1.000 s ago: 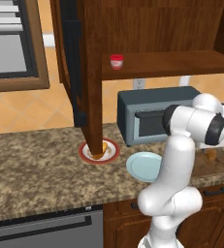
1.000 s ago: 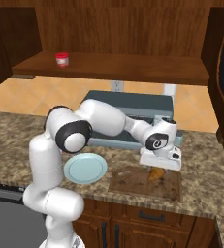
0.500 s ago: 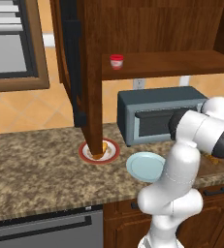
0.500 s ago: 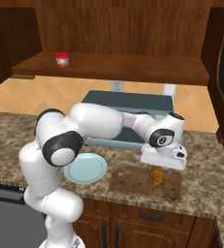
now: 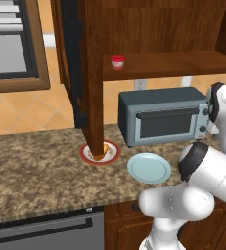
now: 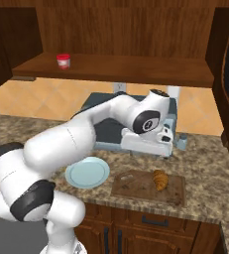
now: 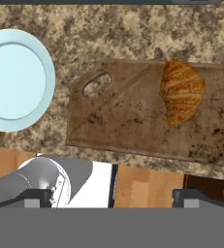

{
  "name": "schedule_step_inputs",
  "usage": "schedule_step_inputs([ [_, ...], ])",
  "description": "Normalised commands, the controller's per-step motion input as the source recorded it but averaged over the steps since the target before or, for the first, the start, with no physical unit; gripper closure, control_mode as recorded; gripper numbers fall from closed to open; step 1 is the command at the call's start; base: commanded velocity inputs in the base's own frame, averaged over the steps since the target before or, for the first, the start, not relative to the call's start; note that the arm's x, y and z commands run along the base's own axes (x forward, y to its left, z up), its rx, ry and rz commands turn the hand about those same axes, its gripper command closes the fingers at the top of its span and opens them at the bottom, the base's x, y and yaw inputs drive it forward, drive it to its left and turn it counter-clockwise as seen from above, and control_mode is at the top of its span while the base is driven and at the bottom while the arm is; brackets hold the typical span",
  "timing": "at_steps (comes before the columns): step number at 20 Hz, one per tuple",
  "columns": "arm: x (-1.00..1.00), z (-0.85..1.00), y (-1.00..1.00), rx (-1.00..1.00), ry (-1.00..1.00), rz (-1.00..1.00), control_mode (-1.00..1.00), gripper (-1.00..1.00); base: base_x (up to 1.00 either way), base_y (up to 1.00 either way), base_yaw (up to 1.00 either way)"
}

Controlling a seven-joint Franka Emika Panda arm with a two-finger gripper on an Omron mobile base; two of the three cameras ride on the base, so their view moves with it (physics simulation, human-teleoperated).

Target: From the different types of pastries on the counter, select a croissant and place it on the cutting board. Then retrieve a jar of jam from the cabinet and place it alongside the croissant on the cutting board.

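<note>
Now I see my gripper (image 7: 111, 197) spread wide and empty, bottom of hand view, croissant (image 7: 181, 91) lying at upper right on the cutting board (image 7: 128, 121), jar of jam (image 6: 63, 60) on cabinet shelf (image 6: 111, 69), upper left, worktop (image 7: 133, 29) beneath.

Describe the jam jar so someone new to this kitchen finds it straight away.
Look at the dark wooden cabinet above the grey toaster oven. On its open shelf, toward the left end, stands the jam jar: small, squat, with a red lid, alone there.
</note>
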Motion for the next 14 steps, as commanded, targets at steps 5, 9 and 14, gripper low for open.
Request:
schedule_step_inputs([
  [5, -0.70, 1.00, 0.44, 0.00, -0.02, 0.04, -1.00, -1.00, 0.00, 0.00, 0.00],
  [9, -0.27, 1.00, 0.66, 0.00, -0.08, 0.02, -1.00, -1.00, 0.00, 0.00, 0.00],
  [14, 0.01, 1.00, 0.73, 0.00, -0.19, 0.04, -1.00, -1.00, 0.00, 0.00, 0.00],
])
